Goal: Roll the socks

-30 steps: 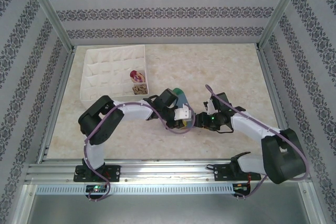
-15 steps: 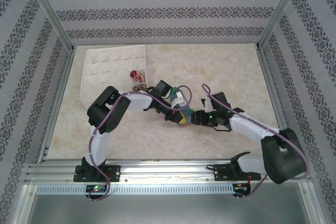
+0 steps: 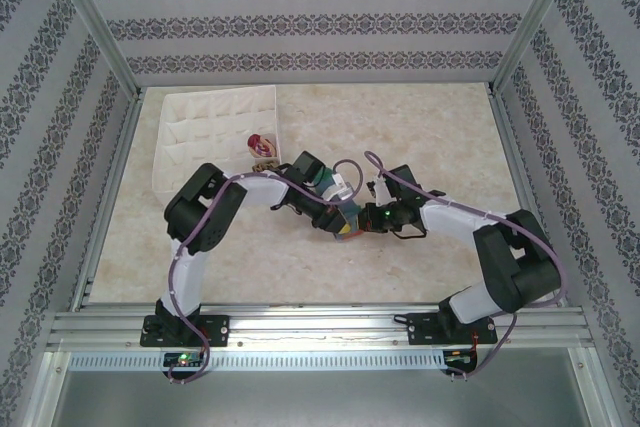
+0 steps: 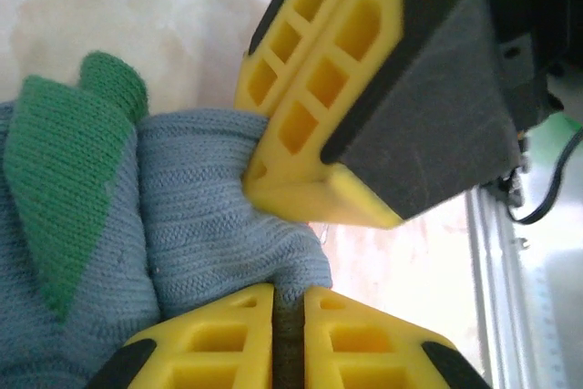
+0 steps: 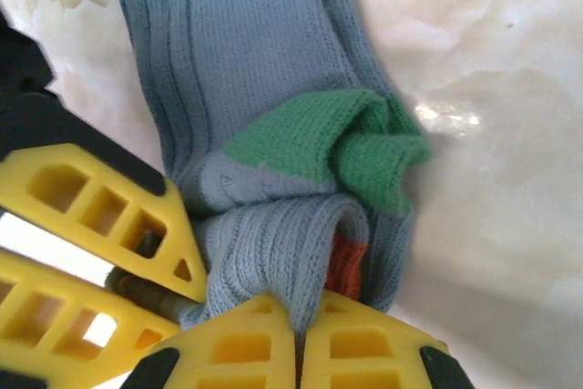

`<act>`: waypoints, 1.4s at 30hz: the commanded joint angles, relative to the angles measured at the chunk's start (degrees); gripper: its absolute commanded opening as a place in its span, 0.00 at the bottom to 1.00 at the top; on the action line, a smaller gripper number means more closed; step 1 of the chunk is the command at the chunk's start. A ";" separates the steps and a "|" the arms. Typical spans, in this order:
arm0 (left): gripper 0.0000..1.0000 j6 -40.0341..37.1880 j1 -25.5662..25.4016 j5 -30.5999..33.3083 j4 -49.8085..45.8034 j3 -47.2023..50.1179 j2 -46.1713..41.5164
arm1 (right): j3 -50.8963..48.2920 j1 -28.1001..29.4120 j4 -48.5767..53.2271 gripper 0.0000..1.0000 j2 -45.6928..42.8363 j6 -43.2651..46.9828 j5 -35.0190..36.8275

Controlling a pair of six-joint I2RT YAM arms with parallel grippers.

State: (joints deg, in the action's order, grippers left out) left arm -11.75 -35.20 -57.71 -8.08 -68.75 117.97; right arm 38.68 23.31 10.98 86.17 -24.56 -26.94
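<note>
Beige marbled table enclosed by walls papered in grey patterned stripes. Near its middle lies a blue sock with a green toe. The left gripper and right gripper each pinch its folded fabric.

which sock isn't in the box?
The blue sock, green toe, pinched by the left gripper and right gripper; the red sock and brown sock sit in the white box.

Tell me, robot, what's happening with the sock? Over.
Left tool shut on blue sock. Right tool shut on it too. It's bunched up, on table.
</note>
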 commanded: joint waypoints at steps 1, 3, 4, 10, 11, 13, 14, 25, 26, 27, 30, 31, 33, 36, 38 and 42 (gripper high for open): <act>0.23 -7.29 -1.01 11.16 5.18 5.47 -5.30 | 0.20 0.60 5.18 0.00 3.11 -1.43 -0.23; 0.29 -12.58 -2.45 15.18 8.71 8.90 -9.21 | -0.18 0.51 5.86 0.00 4.41 -2.87 -0.22; 0.33 -14.87 -3.31 17.45 10.66 10.56 -11.02 | -0.31 0.59 5.93 0.00 4.97 -3.41 -0.29; 0.46 -28.10 -9.14 30.85 30.25 24.63 -21.64 | 0.32 1.34 6.78 0.00 7.33 -5.11 -0.22; 0.48 -30.19 -10.32 33.61 33.89 26.97 -22.71 | 0.64 1.46 7.05 0.00 7.67 -5.12 -0.22; 0.51 -34.12 -12.78 38.77 38.37 29.92 -23.79 | 1.26 1.63 7.55 0.00 7.96 -4.99 -0.14; 0.52 -35.94 -14.02 41.53 39.73 30.89 -23.93 | 1.48 1.69 7.75 0.00 8.05 -5.03 -0.13; 0.58 -36.42 -17.36 54.81 42.55 30.17 -16.19 | 1.76 1.87 9.40 0.00 7.14 -4.64 -0.35; 0.58 -36.33 -17.36 54.98 41.49 29.57 -15.83 | 1.54 1.83 9.45 0.00 7.00 -4.61 -0.38; 0.56 -36.24 -17.36 55.00 40.29 28.94 -15.48 | 1.33 1.83 9.48 0.00 6.75 -4.62 -0.48; 0.41 -35.47 -17.36 53.72 36.90 27.49 -15.21 | 0.97 1.83 9.62 0.00 6.06 -5.20 -0.66; 0.30 -35.28 -17.36 52.71 35.54 27.04 -15.38 | 0.88 1.83 9.74 0.00 5.74 -5.39 -0.66; 0.05 -34.67 -17.36 49.77 31.08 25.47 -15.96 | 0.57 1.83 9.85 0.05 4.47 -6.06 -0.89; 0.00 -32.69 -17.36 45.39 23.51 22.34 -16.48 | -0.04 1.78 9.92 0.19 1.72 -7.11 -1.26; 0.00 -30.87 -16.91 41.68 21.06 21.54 -17.17 | -0.72 1.65 9.72 0.35 -0.98 -7.65 -1.68; 0.00 -23.37 -13.30 27.04 15.15 18.80 -17.56 | -3.04 0.20 9.07 0.46 -7.68 -8.23 -1.26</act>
State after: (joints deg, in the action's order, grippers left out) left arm -41.65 -50.70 -17.58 15.18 -47.35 101.62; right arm 36.97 24.12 18.09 82.52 -31.81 -28.34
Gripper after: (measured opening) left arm 0.080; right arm 0.455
